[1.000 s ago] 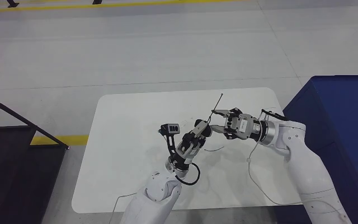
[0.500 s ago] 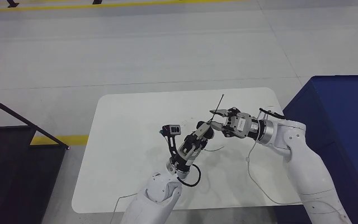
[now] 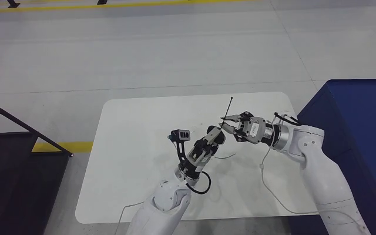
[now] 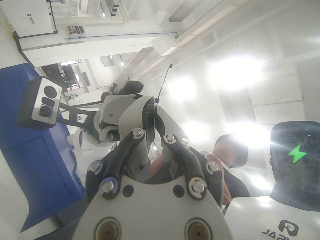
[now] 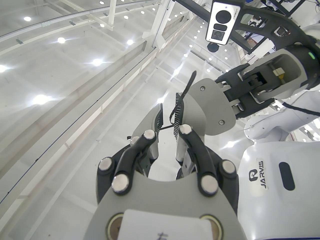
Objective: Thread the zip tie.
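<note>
Threading is not done yet, I think. Left hand (image 4: 155, 109) pinches the zip tie (image 4: 164, 82) tight, up above the white surface (image 3: 135, 158). Right hand (image 5: 168, 112) is just beside it, open only a little, with the tie across its gap. No closed loop shows yet, so the end must go through the head.

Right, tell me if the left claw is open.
No, the left claw is shut on the zip tie, which sticks out past its tips.
</note>
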